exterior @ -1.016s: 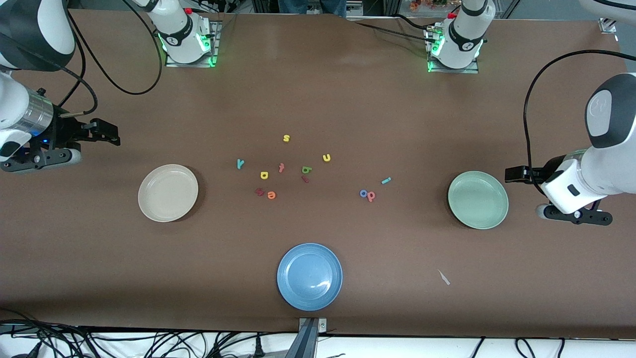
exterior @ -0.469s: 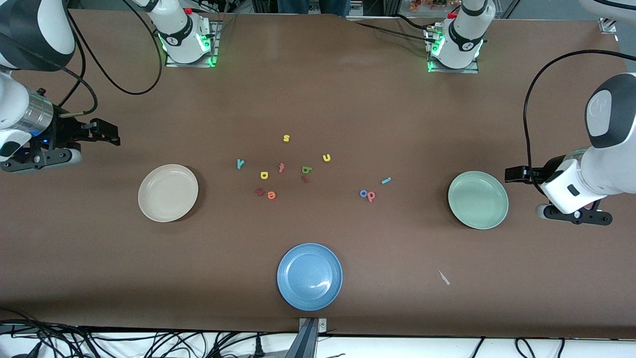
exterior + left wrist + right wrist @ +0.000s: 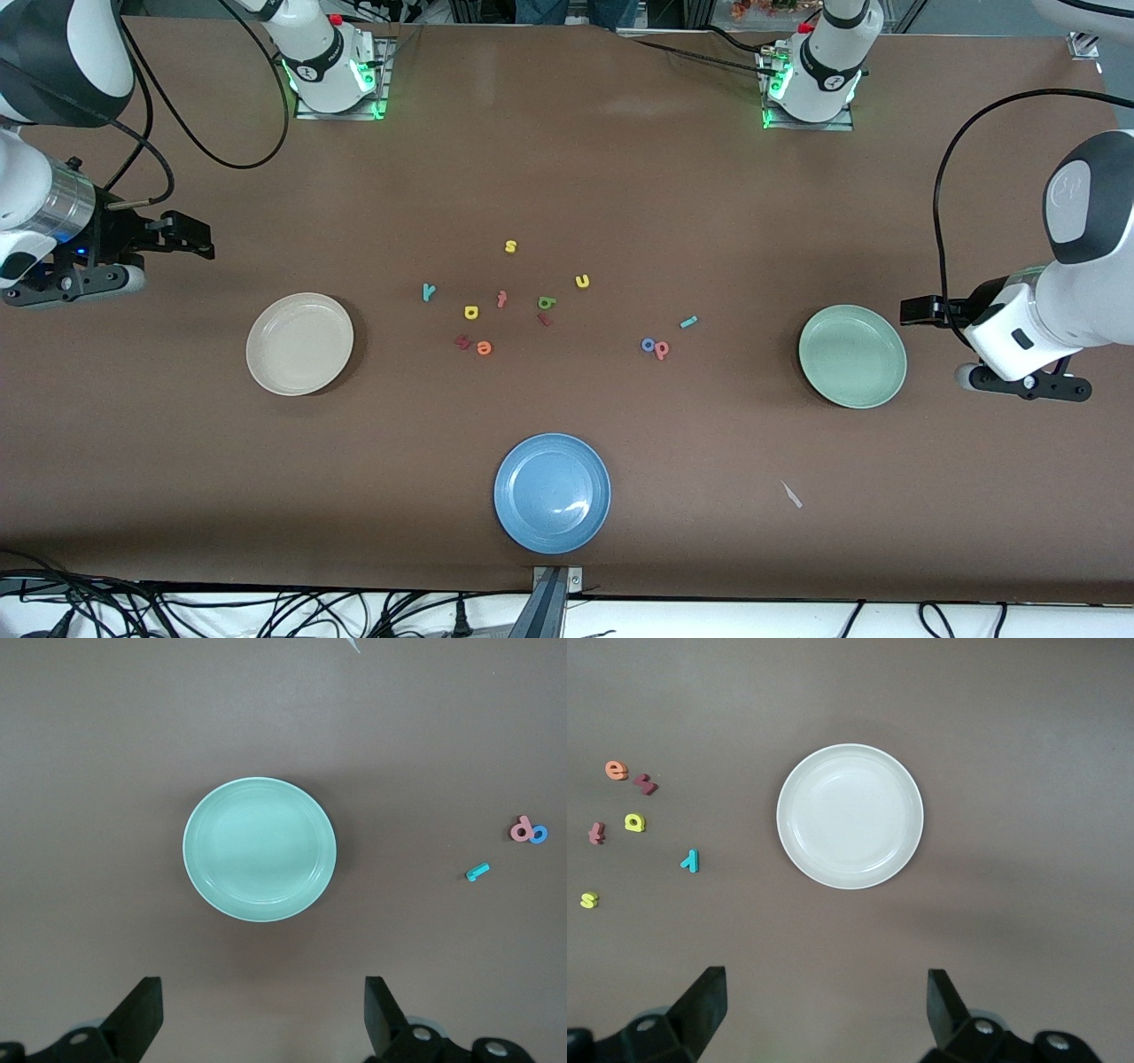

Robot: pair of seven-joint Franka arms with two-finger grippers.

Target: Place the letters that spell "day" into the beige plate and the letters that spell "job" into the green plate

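Step in hand: we judge none begun — all six task letters lie on the bench [image 3: 797, 221], both target plates bare.
"day" letters: teal "y" [image 3: 429, 291], yellow rounded letter [image 3: 470, 311] and green rounded letter [image 3: 547, 303] sit mid-bench among strays, between the two plates and nearer the beige one.
"job" letters: blue "o" [image 3: 648, 344] touching the pinkish-red letter [image 3: 662, 349]; teal "j" [image 3: 688, 322] just beside them, toward the green plate.
Beige plate [image 3: 299, 343]: toward the right arm's end of the bench.
Green plate [image 3: 852, 356]: toward the left arm's end.
Right pincer [image 3: 824, 1014]: jaws spread wide, gripping nothing, hanging over bare bench near the beige plate; arm waits.
Left pincer [image 3: 263, 1014]: likewise wide open and unladen, over the bench near the green plate; arm waits.
Next move, our judgement: each arm reaches inward for its nearest letter — "y" for the right, "j" for the left.
Clutter: red "t" [image 3: 501, 299] near the yellow letter; a dark red letter [image 3: 544, 320] just beside the green one; orange "e" [image 3: 483, 347] close by. A narrow, precise pinch is wanted.
Open room: broad bare bench around both plates; the blue plate [image 3: 552, 493] lies well apart, near the bench's front edge.
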